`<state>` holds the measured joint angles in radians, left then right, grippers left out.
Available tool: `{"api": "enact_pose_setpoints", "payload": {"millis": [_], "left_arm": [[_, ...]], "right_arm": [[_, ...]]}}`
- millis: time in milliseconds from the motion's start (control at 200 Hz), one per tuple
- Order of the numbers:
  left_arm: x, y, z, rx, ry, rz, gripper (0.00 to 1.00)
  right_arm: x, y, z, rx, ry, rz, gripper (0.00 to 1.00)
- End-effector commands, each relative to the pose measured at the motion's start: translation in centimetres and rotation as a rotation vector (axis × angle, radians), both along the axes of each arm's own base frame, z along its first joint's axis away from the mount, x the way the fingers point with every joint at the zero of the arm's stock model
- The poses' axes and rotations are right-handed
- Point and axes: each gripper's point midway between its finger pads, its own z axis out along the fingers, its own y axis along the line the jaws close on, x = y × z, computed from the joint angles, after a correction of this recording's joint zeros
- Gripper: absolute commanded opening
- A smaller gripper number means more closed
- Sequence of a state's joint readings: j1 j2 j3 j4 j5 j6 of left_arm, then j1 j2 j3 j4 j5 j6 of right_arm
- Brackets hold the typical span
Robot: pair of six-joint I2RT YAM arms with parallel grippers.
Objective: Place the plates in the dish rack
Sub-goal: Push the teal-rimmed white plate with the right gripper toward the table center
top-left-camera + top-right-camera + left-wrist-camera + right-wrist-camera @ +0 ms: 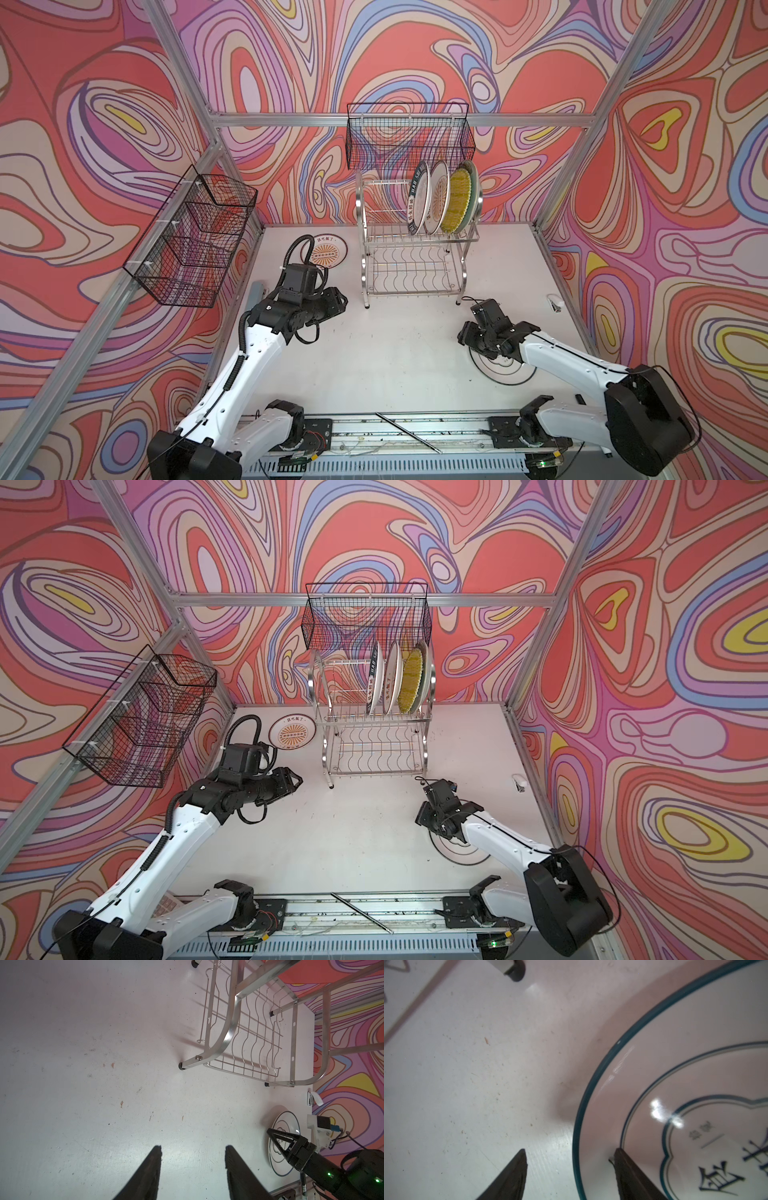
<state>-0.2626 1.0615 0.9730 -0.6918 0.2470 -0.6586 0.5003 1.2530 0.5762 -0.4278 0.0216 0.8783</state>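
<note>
Right gripper [570,1153], jaws apart, straddles the rim of the black-ringed white plate [695,1076], which lies flat on the table [456,1084] — one finger over the plate's well, the other outside over bare surface. The plate is round, so it has no long axis; its rim passes through the gap. This arm is far nearer. Left gripper [193,1147], jaws also apart and empty, hovers well away. Only a top view shows four plates [436,199] upright in the dish rack [365,249] — there, the straddle itself is hidden.
</note>
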Motion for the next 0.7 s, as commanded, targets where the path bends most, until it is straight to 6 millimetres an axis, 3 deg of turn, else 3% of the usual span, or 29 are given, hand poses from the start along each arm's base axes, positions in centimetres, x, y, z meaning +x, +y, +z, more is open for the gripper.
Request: {"api": "enact_pose_setpoints", "payload": {"millis": [0, 250, 596, 696], "left_arm": [[-0.5, -0.1, 1.5, -0.001, -0.024, -0.016, 0.53], [-0.8, 0.0, 1.3, 0.005, -0.02, -0.019, 0.53], [-1.1, 0.3, 1.3, 0.02, -0.023, -0.017, 0.53], [-1.2, 0.4, 1.2, 0.026, -0.019, -0.018, 0.53]], "right_arm": [[1.0, 2.4, 0.5, 0.027, -0.031, 0.008, 0.68], [1.5, 8.8, 0.8, 0.058, -0.058, 0.105, 0.68], [2.4, 20.0, 1.5, 0.161, -0.091, 0.275, 0.67], [2.6, 21.5, 2.0, 0.186, -0.097, 0.302, 0.67]]}}
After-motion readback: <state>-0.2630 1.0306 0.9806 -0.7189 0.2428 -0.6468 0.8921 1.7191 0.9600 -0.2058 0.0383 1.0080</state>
